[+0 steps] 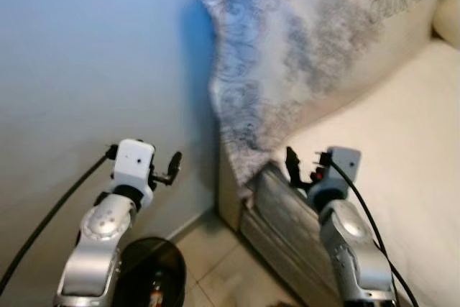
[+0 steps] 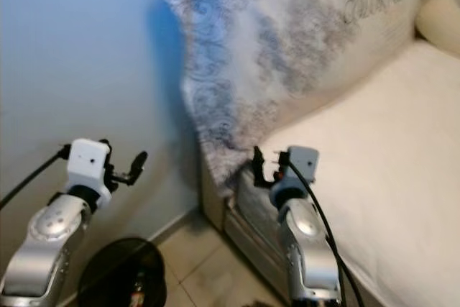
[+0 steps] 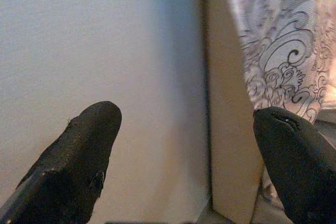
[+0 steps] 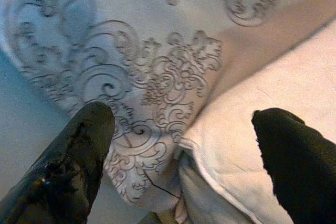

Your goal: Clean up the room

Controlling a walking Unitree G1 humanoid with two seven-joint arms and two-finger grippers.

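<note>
A white cloth with a grey swirl pattern (image 1: 287, 55) hangs over the end of a white bed (image 1: 402, 149), down to the mattress's corner. My right gripper (image 1: 291, 165) is raised just in front of the cloth's lower edge. In the right wrist view it (image 4: 182, 114) is open, with the cloth (image 4: 157, 77) and the mattress ahead and nothing between its fingers. My left gripper (image 1: 172, 167) is held up near the wall, left of the bed. In the left wrist view it (image 3: 184, 114) is open and empty, facing the wall and the bed's side panel (image 3: 228, 129).
A round black bin (image 1: 154, 271) stands on the tiled floor (image 1: 230, 271) below my left arm, with a small red thing (image 1: 155, 294) inside. The pale wall (image 1: 93, 70) rises close on the left. The bed's grey base (image 1: 280, 221) lies under the mattress.
</note>
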